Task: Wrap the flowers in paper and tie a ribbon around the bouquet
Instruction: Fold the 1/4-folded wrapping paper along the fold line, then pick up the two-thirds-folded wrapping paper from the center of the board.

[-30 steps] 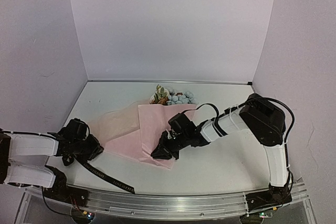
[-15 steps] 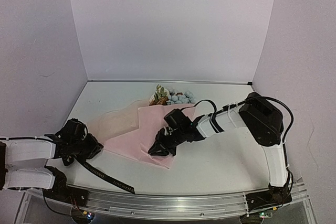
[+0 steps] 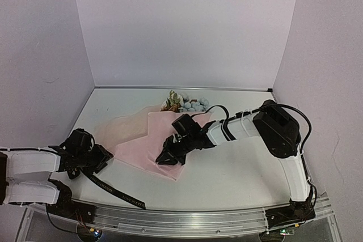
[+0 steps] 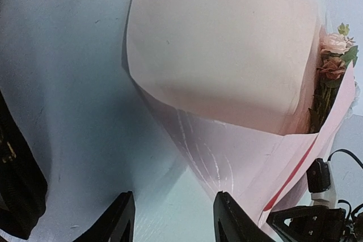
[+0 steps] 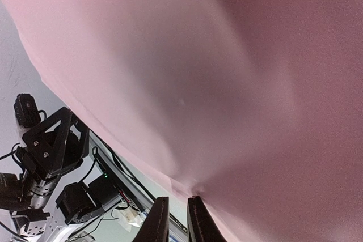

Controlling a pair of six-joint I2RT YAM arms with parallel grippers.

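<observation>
"Right wrist view: which step is in hand?"

"Wrapping, as I judge it. The right gripper (image 5: 174, 219) has its fingers nearly together on a fold of the paper (image 5: 227, 83), and the sheet puckers at the tips. Nothing is tied, so the ribbon step is not yet begun."

"What does the next move call for?"

"Carry that flap across the stems without tearing the thin sheet, then close the cone. A second hold on the opposite side would help keep it shut."

"Confirm the grip."

"Narrow, with paper between the fingers. The contact sits at the bottom edge of the frame, so a pinch is probable rather than certain. In the top view this gripper sits on the near corner of the sheet."

"Left gripper?"

"The left gripper (image 4: 173, 219) has its fingers well apart with nothing between them. It is low over the table (image 3: 244, 168) and points at the left edge of the paper, near but not touching."

"Outward from there?"

"The flowers (image 4: 332, 66) lie at the far end of the sheet, with the blooms past its edge and the stems between the layers. The ribbon (image 3: 116, 192) runs along the table from the left gripper's side toward the near edge, apart from the paper."
</observation>
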